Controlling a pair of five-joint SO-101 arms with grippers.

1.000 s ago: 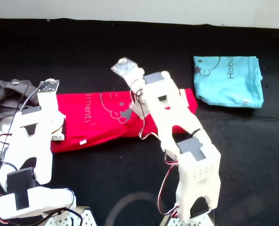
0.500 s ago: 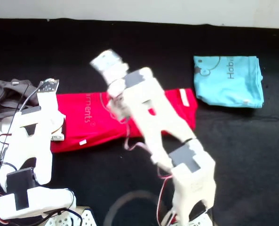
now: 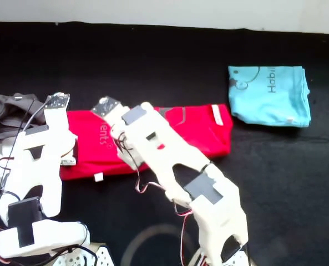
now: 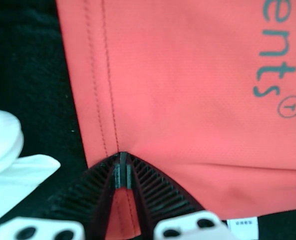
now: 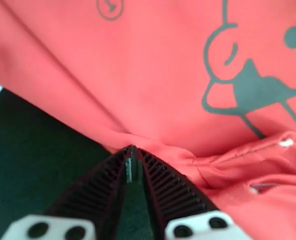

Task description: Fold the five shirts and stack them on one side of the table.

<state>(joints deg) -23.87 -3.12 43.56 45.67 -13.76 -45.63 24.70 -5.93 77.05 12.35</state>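
Now I see my left gripper (image 4: 122, 172) clenched on the red shirt's (image 3: 192, 124) stitched hem, and my right gripper (image 5: 132, 167) pinching its rumpled edge.

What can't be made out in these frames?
Grey and white pile: high view's left edge and the left arm partly hide it; shirt count unknowable.
Red shirt: its middle lies under the right arm in the high view.
Right gripper: shut at the red fold; whether it pinches cloth is unclear.
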